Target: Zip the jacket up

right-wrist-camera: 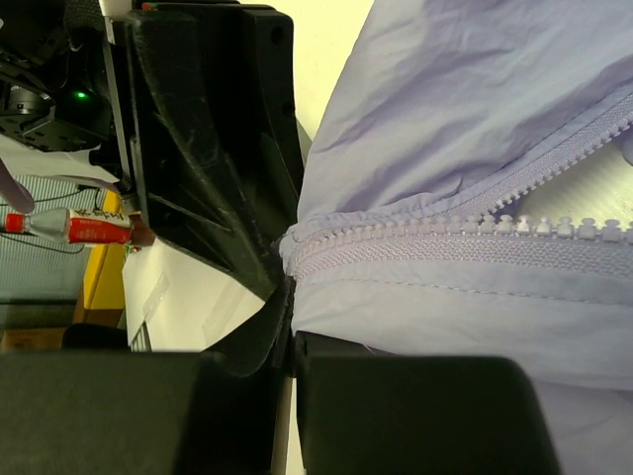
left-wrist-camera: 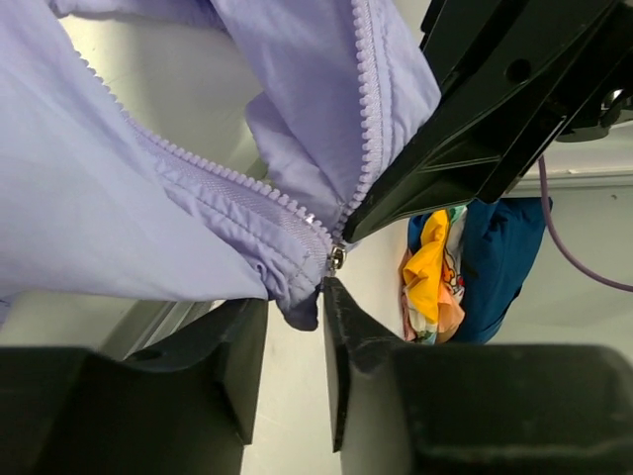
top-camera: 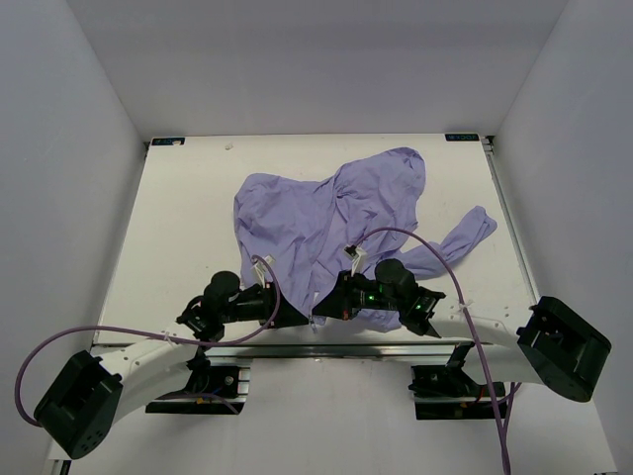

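Note:
The lavender jacket (top-camera: 326, 213) lies crumpled on the white table, its front open and the hem near the front edge. Both grippers meet at the hem. My left gripper (top-camera: 300, 319) is open. In the left wrist view its fingertips (left-wrist-camera: 295, 297) flank a hem corner just below the metal zipper slider (left-wrist-camera: 337, 257), where the two tooth rows meet. My right gripper (top-camera: 332, 307) is shut on the hem next to the zipper tape (right-wrist-camera: 445, 242); the pinch shows in the right wrist view (right-wrist-camera: 294, 322). Each wrist view shows the other gripper close by, black.
The table (top-camera: 178, 228) has white walls on three sides and its front edge right under the grippers. Purple cables (top-camera: 435, 252) loop over the jacket's right sleeve. A blue and yellow item (left-wrist-camera: 450, 267) and a red-labelled bottle (right-wrist-camera: 69, 226) sit beyond the table.

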`<state>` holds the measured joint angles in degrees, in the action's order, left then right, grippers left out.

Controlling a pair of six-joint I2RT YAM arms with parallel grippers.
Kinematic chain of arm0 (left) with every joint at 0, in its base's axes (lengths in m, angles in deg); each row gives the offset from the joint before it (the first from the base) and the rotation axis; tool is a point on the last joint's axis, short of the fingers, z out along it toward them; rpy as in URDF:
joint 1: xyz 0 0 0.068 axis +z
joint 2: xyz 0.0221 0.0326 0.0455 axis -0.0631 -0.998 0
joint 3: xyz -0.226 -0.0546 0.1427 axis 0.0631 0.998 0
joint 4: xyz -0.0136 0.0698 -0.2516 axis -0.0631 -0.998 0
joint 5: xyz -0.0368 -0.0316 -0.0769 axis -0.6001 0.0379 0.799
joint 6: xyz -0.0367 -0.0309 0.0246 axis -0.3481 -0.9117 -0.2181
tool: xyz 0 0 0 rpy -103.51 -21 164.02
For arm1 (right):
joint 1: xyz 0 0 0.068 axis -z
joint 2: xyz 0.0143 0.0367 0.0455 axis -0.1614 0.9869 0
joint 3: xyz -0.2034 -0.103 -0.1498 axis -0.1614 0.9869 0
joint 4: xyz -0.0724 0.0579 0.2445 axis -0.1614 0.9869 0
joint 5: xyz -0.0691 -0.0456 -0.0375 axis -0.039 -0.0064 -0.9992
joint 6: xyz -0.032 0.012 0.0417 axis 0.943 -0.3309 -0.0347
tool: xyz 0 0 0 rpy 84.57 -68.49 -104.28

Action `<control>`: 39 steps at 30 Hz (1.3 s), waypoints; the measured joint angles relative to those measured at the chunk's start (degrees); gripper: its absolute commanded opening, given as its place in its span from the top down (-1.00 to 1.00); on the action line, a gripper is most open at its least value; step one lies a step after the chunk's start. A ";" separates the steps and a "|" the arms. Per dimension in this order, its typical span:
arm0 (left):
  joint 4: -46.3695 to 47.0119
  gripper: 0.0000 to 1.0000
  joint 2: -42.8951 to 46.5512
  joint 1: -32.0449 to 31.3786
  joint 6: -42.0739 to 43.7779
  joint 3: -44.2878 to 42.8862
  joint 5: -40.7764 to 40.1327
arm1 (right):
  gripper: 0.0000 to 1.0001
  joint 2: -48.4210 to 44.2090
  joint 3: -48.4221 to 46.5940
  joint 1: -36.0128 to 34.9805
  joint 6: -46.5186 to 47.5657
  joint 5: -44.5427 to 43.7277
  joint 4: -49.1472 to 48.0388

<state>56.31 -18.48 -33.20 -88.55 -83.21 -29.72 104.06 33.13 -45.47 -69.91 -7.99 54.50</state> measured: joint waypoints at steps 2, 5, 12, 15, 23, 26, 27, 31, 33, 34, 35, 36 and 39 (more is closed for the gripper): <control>-0.46 0.31 0.04 0.00 0.15 -0.02 -0.04 | 1.00 0.00 0.02 0.02 0.00 0.11 0.00; -1.01 0.39 0.42 0.00 0.00 -0.02 -0.33 | 1.00 0.00 0.00 0.02 -0.02 0.13 0.00; -0.20 1.00 1.46 0.00 -0.66 -0.02 -0.63 | 1.00 0.02 0.00 0.02 -0.04 0.15 0.00; 0.52 1.00 1.42 0.00 -0.79 0.00 -0.57 | 1.00 0.48 0.00 0.07 -0.17 -0.02 -0.52; -2.29 1.00 5.77 0.33 1.57 0.09 -0.79 | 1.00 2.82 -2.82 0.68 -1.49 -2.69 -1.31; -6.88 1.00 8.35 0.46 4.42 -1.07 -2.14 | 1.00 2.91 -3.48 1.84 -2.23 -1.57 -1.73; -8.17 1.00 8.94 0.55 5.40 -1.55 -2.58 | 1.00 2.91 -3.72 2.32 -2.43 -0.98 -1.51; -9.57 1.00 9.14 0.59 7.15 -2.10 -3.17 | 1.00 3.91 -5.88 3.15 -3.04 1.09 -1.18; -10.58 1.00 8.15 0.31 7.85 -2.38 -3.72 | 1.00 5.31 -6.86 3.21 -3.30 2.14 -1.07; -11.37 1.00 7.56 -0.20 8.22 -2.69 -4.28 | 1.00 6.16 -7.04 3.28 -3.48 2.40 -1.01; -12.20 1.00 7.10 -1.01 8.48 -3.04 -4.98 | 1.00 6.84 -7.06 3.32 -3.74 2.56 -0.92; -13.07 1.00 6.75 -2.16 8.72 -3.37 -6.10 | 1.00 7.43 -7.06 3.39 -4.20 2.71 -0.68; -15.17 1.00 6.01 -6.80 9.01 -4.59 -10.56 | 1.00 7.87 -7.06 3.39 -4.92 3.30 0.07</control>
<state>41.14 -12.47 -40.00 -79.55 -87.80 -40.28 111.92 26.07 -42.08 -74.82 -4.69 54.57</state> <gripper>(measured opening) 0.019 0.013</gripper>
